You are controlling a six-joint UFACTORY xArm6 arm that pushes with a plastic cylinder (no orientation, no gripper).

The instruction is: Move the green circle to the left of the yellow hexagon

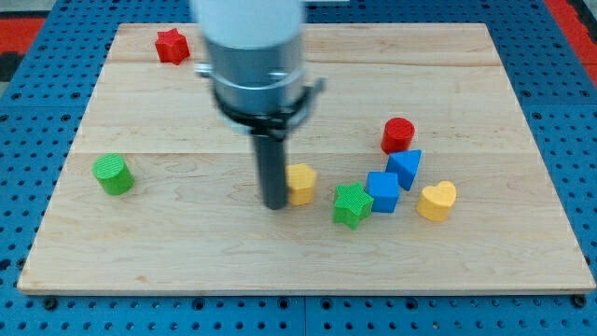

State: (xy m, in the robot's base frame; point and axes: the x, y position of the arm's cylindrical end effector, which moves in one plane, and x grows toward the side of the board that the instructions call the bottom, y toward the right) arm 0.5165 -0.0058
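The green circle [113, 174] lies near the left edge of the wooden board [187, 252]. The yellow hexagon [302, 183] sits near the board's middle, partly hidden by the rod. My tip [276, 204] rests on the board right against the hexagon's left side, far to the right of the green circle.
A green star [352, 204], a blue cube [382, 191], a blue block [405, 168], a red cylinder [397, 135] and a yellow heart [437, 200] cluster right of the hexagon. A red star [171, 45] sits at the top left.
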